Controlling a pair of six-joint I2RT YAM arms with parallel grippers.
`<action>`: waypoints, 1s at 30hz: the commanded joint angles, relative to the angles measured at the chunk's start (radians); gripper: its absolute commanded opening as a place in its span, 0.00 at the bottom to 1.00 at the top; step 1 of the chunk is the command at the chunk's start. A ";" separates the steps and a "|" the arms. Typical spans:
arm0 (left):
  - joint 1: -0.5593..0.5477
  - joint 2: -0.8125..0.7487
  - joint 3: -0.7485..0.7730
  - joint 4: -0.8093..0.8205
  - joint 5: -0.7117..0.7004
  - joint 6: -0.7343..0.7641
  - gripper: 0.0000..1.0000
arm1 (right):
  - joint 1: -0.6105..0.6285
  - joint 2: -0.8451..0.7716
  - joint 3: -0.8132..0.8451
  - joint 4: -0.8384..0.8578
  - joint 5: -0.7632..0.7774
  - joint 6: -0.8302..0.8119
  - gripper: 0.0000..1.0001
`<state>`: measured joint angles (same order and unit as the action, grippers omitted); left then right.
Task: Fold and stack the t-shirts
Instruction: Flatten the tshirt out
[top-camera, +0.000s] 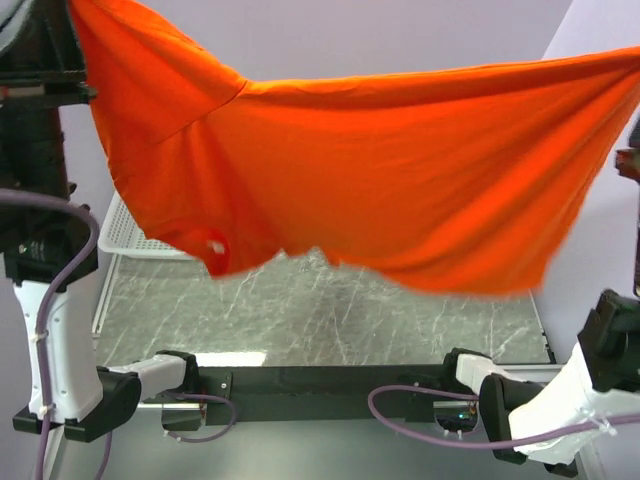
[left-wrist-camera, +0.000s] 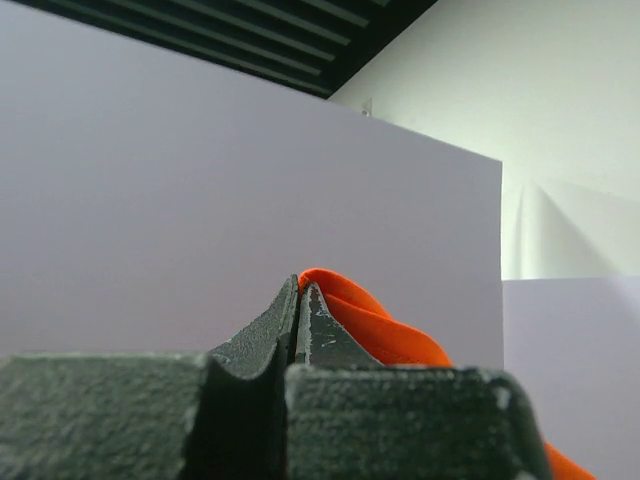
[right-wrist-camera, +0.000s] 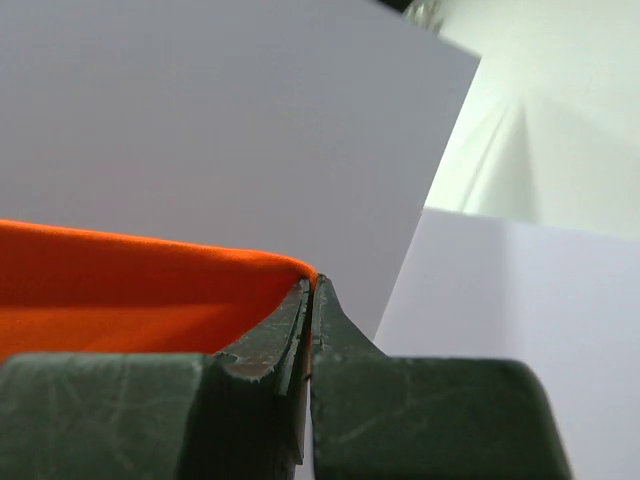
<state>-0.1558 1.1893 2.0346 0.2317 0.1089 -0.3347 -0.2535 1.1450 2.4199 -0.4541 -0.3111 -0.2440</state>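
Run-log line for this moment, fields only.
stage: t-shirt held up, unfolded | left gripper: shut on t-shirt | right gripper: shut on t-shirt | t-shirt: stretched in air between grippers | basket: far left, partly hidden

Blocked across nearly the full width by shirt (top-camera: 400, 170), hung high and spread like a curtain. Open underneath, along the near strip of table (top-camera: 300, 310) below the hem. Narrowed at far left by basket (top-camera: 130, 235), partly hidden behind the cloth. Closed in at back and right by pale panels (top-camera: 400, 30).
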 joint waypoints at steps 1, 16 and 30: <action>0.006 0.041 -0.065 -0.009 -0.017 -0.009 0.01 | -0.009 0.019 -0.142 -0.003 0.020 -0.011 0.00; 0.006 0.321 -0.789 0.147 0.058 -0.109 0.01 | -0.006 -0.044 -1.405 0.443 -0.135 0.080 0.00; -0.042 0.937 -0.380 -0.040 -0.028 -0.184 0.01 | 0.025 0.600 -1.133 0.439 0.076 0.049 0.00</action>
<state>-0.1890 2.1277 1.5341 0.1894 0.1074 -0.4995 -0.2398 1.7016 1.1873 -0.0441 -0.2962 -0.1776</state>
